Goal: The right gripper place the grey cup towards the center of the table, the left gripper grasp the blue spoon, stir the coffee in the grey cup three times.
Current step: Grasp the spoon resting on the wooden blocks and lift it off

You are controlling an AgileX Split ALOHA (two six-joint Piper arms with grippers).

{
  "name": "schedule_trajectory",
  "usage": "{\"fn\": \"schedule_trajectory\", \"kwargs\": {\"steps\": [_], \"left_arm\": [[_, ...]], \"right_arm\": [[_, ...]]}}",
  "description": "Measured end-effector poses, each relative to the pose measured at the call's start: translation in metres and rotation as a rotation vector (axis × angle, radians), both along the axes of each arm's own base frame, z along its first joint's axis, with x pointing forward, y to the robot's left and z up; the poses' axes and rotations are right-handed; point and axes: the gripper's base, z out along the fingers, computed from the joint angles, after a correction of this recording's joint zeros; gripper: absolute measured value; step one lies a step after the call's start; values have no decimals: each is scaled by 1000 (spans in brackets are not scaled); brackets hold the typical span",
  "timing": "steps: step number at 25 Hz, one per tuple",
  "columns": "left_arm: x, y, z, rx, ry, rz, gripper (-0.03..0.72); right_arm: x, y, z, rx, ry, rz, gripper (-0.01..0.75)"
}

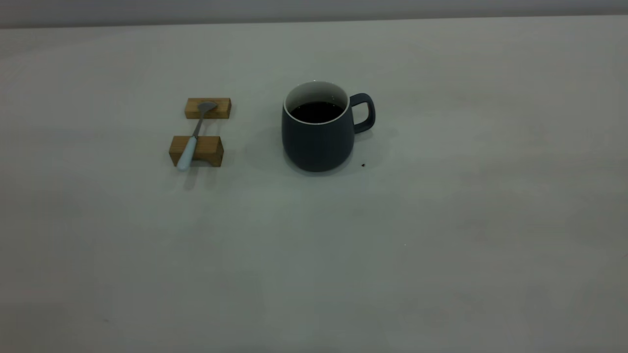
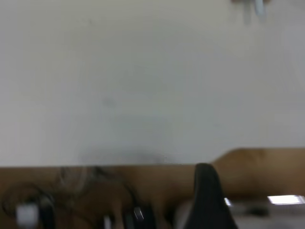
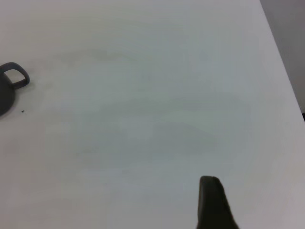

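Slate-grey rounded cup (image 1: 318, 142) of dark coffee (image 1: 316, 112) stands mid-table (image 1: 441, 255), handle toward your right gripper (image 3: 215, 202). Blue-handled metal spoon (image 1: 195, 134) bridges two tan wooden blocks (image 1: 196, 150), raised for left gripper (image 2: 206, 198). Jaw state of both: cannot tell.

A squat slate-grey mug (image 1: 318, 137) holding black coffee (image 1: 316, 112) stands upright mid-table, handle pointing right. To its left, apart, lies a pale-blue-handled metal teaspoon (image 1: 194, 136).

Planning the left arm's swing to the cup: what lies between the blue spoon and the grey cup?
Nothing: the exterior view shows only bare table between the blue spoon on its wooden blocks and the grey cup.
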Motion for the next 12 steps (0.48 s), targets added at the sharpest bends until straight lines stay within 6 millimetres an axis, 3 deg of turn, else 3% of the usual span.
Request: {"fn": "schedule_trajectory", "kwargs": {"steps": [7,12], "left_arm": [[96,3,-23,-94,189,18,585],[153,-8,-62,-111,304,7,585]], "right_arm": [[0,0,0,0,0,0,497],[0,0,0,0,0,0,497]]}}
